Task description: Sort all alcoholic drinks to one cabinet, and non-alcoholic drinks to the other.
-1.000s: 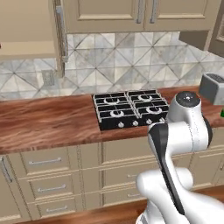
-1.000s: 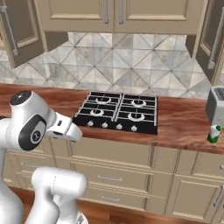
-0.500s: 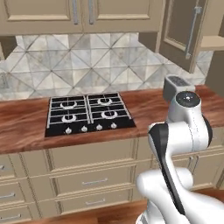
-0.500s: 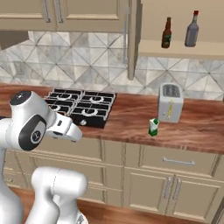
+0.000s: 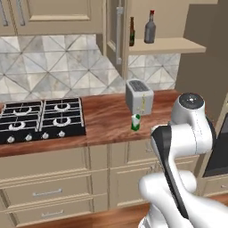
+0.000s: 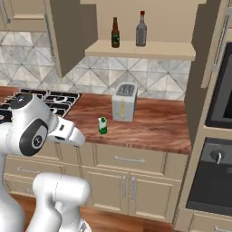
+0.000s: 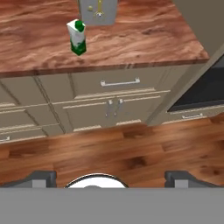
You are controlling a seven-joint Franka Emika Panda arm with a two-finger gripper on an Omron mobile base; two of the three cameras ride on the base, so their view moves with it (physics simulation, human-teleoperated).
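Note:
A slim dark beer bottle (image 5: 132,32) (image 6: 115,33) and a grey glass bottle with a red cap (image 5: 150,27) (image 6: 141,29) stand upright on the shelf of an open wall cabinet (image 5: 165,45) (image 6: 149,50). Below them, a small green-and-white carton (image 5: 136,122) (image 6: 103,125) (image 7: 77,37) stands on the wooden counter just in front of the silver toaster (image 5: 139,95) (image 6: 124,101). In the hand view my gripper (image 7: 109,179) is open and empty. It hangs high over the floor, well short of the counter.
The cabinet's door (image 5: 116,35) (image 6: 68,36) hangs open to the left of the shelf. A black stove (image 5: 42,120) lies left on the counter. A tall oven unit (image 6: 217,158) closes the right side. Drawers and low doors (image 7: 111,107) front the counter above the wood floor.
The base has driven to the right: the stove has slid left and the toaster, carton and open cabinet have come to the middle. The arm keeps its folded pose; the gripper stays open.

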